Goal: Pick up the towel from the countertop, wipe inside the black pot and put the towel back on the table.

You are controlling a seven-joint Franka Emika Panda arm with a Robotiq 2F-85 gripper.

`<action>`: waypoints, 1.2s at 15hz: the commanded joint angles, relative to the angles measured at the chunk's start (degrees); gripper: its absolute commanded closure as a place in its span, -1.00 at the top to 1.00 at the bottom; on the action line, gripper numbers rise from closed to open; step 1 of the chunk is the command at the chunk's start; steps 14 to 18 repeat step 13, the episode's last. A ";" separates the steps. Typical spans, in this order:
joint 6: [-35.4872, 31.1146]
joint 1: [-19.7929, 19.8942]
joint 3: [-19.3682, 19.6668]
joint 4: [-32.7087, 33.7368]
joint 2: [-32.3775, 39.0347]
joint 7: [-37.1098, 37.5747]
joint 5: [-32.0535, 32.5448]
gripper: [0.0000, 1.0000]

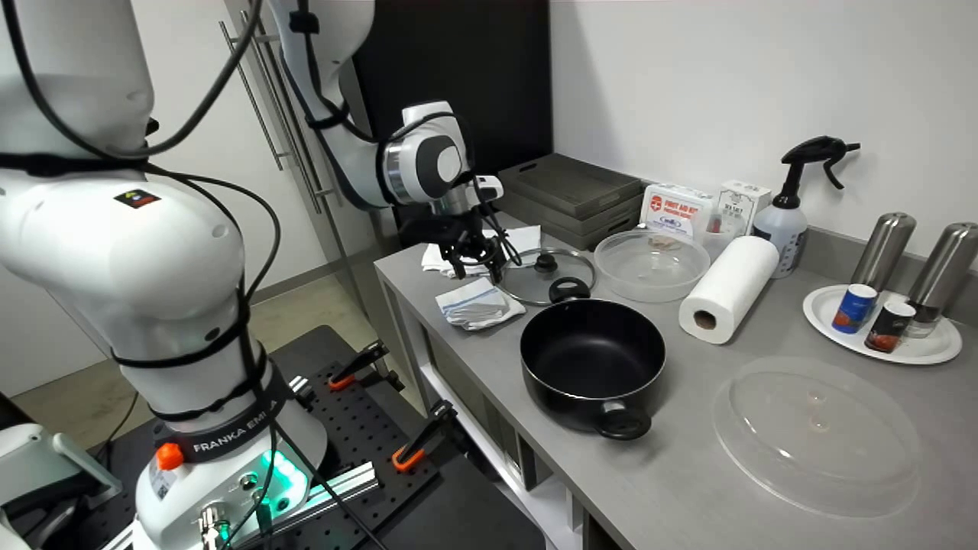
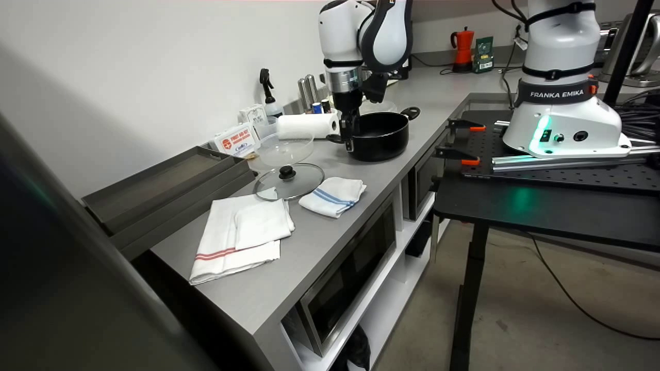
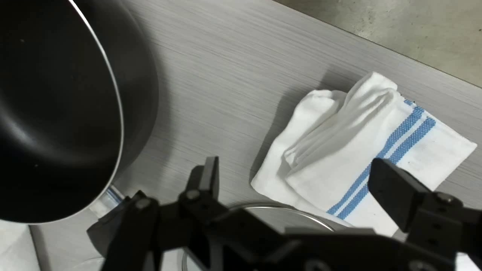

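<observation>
You are holding the gripper (image 3: 295,165), fingers (image 3: 395,192) wide apart and empty, above the countertop (image 3: 211,75), where the blue-striped towel (image 3: 350,158) is lying beside the glass lid (image 2: 304,181), off-centre toward the finger farther from the black pot (image 3: 75,113).

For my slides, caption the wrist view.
Jaws open above the counter, the pot and striped towel lying apart.

White Panda arm (image 1: 130,252), black straps (image 1: 53,164), black cable (image 1: 134,153); dark collar (image 2: 554,94) lettered "FRANKA EMIKA," orange knob (image 1: 170,456), green base light (image 2: 540,135); silver wrist ring (image 2: 344,81); black gripper (image 3: 295,173), round screw heads (image 3: 192,194).
</observation>
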State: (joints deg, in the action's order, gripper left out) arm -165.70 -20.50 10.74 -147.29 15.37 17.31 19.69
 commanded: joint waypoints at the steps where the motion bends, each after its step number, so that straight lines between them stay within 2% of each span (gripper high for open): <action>1: 0.03 -0.37 2.21 -5.09 -6.60 1.76 1.34 1.00; 5: -0.18 0.32 3.51 -8.52 -11.11 0.91 0.80 1.00; 6: 0.01 0.12 2.93 -5.45 -7.11 0.36 0.17 1.00; 10: 0.01 0.43 3.21 -7.41 -9.64 0.36 0.17 1.00; 18: 0.01 0.43 3.21 -7.47 -9.69 0.36 0.17 1.00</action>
